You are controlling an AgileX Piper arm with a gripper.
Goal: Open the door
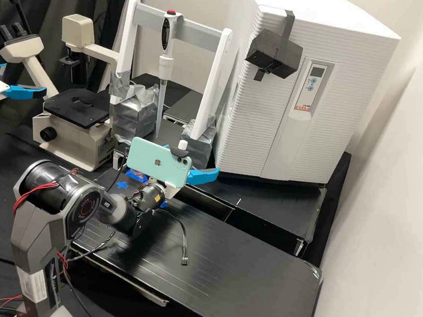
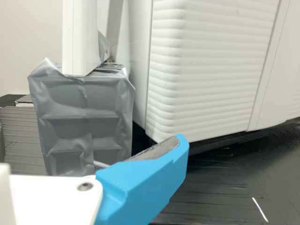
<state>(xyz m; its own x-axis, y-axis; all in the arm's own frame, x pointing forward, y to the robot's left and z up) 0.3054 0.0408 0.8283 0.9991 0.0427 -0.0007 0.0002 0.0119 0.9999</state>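
White and bright blue, our two-fingered gripper [image 1: 191, 159] is hovering, spread wide and empty, near the lower corner of the boxy, ribbed white cabinet [image 1: 254, 129].

- High view looked forward and down from off the arm [image 1: 35, 242].
- Wrist view faced the white cabinet [image 1: 246, 129], low and near.
- Both shared its lower left and a taped block [image 2: 105, 117].
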